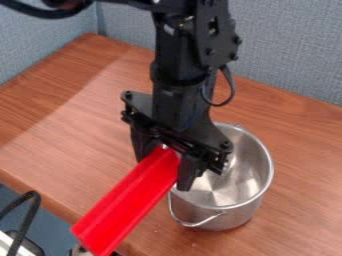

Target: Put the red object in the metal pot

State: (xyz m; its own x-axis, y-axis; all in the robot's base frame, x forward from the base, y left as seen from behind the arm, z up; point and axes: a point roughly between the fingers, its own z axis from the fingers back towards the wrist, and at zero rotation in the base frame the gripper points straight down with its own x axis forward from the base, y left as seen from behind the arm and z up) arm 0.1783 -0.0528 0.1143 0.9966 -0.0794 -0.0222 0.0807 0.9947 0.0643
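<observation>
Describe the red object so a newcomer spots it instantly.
Start at the wooden table, then find the black gripper pointing down beside the shiny metal pot. The red object is the long bright red bar clamped in it, slanting down toward the table's near edge; nothing else here is red.

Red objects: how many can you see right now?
1. The red object is held in the shut gripper, slanting down toward the table's near edge, left of the metal pot. The arm could hide others.
</observation>
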